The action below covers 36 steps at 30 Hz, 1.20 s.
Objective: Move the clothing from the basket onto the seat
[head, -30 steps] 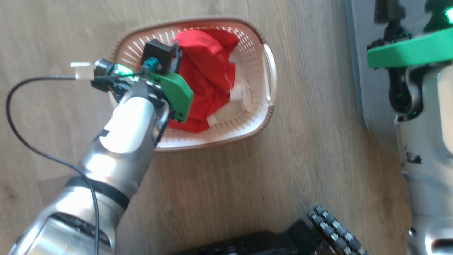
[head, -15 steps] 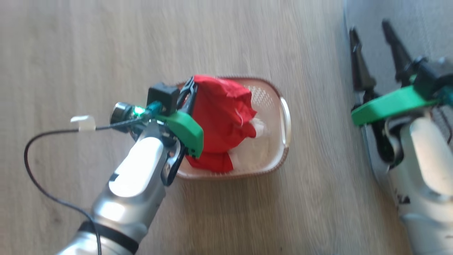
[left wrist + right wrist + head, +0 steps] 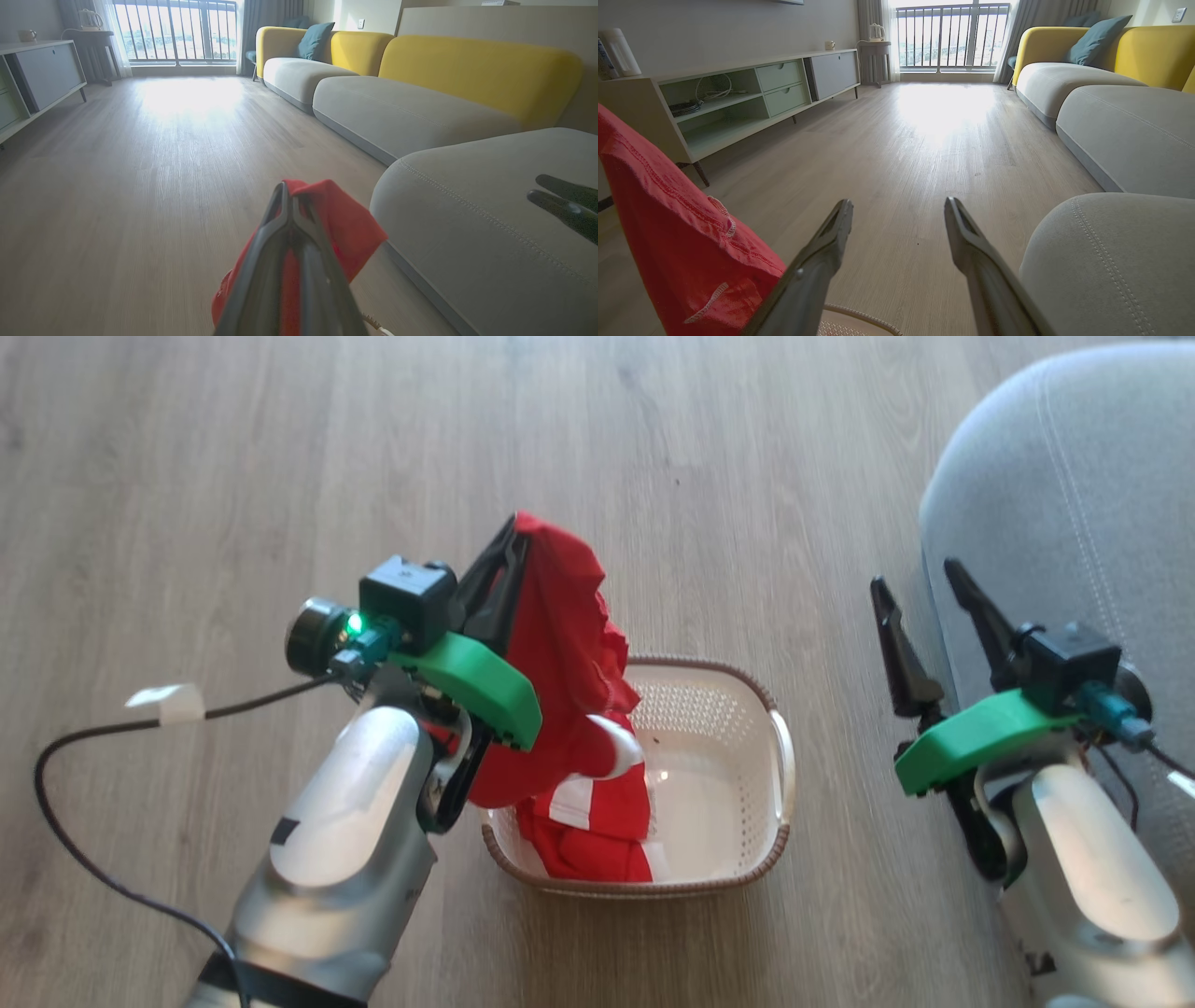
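Note:
My left gripper (image 3: 512, 537) is shut on the plain red clothing (image 3: 560, 644), which hangs from its tips above the left end of the basket (image 3: 747, 859). The pinched fabric (image 3: 345, 219) bunches around the shut left gripper (image 3: 286, 191) in the left wrist view. A red garment with white bands (image 3: 588, 826) lies in the basket's left part, under the hanging cloth. My right gripper (image 3: 915, 583) stands open and empty beside the grey seat (image 3: 1074, 495), right of the basket. Through the right wrist view the open right gripper (image 3: 899, 207) points over the floor, the held red clothing (image 3: 672, 242) at its left.
Wooden floor surrounds the basket. A black cable (image 3: 84, 737) with a white tag loops off my left wrist. Further grey cushions with yellow backs (image 3: 467, 65) line the right side of the room. A low sideboard (image 3: 738, 98) stands along the left wall.
The head camera has tilted, so the picture shifted. My left gripper has lifted the plain red garment up out of the basket; the banded garment now shows beneath it.

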{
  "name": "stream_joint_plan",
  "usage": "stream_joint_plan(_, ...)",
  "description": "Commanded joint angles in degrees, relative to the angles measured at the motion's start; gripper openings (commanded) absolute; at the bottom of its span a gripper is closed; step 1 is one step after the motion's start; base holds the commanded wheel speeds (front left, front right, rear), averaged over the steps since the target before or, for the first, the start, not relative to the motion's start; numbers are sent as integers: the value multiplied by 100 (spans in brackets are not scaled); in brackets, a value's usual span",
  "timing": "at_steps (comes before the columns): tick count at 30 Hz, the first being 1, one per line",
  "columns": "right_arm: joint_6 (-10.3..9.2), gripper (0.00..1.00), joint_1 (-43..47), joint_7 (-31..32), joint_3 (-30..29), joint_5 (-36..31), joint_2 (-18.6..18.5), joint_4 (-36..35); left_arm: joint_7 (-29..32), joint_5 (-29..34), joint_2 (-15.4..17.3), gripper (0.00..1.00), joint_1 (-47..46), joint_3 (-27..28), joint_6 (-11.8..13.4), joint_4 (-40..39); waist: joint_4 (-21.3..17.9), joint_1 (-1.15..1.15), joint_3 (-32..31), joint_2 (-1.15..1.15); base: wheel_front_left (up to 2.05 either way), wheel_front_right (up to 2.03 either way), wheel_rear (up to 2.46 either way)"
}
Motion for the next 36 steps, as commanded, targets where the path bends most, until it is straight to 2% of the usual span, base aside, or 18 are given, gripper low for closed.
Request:
stream_joint_plan(1,41,100,6,-37,119,7,11,-141,-72,67,86,0,-274,243,-36,-339,97,1,-159,-1,0,0,0)
stream_joint_plan(13,41,100,120,-37,384,108,74,-135,-72,47,86,0,-921,56,-64,-1119,142,1,-249,-1,0,0,0)
stream_joint_plan(21,41,100,-404,-37,1648,689,-187,-1136,-72,-78,86,0,-988,-209,16,-1238,129,1,-231,-1,0,0,0)
stream_joint_plan(25,41,100,-674,-37,1993,610,-333,-1444,-72,-166,86,0,-985,-420,42,-1326,166,1,-223,-1,0,0,0)
stream_joint_plan(30,41,100,-934,-37,2191,298,-260,-1233,-72,-229,86,0,-1026,-736,94,-1461,242,1,-244,-1,0,0,0)
stream_joint_plan(35,41,100,-1149,-37,2416,19,-31,-257,-72,-395,86,0,-1041,-1075,174,-1556,363,1,-296,-1,0,0,0)
stream_joint_plan(36,41,100,-1149,-37,2416,19,-31,-257,-72,-395,86,0,-1041,-1075,174,-1556,363,1,-296,-1,0,0,0)
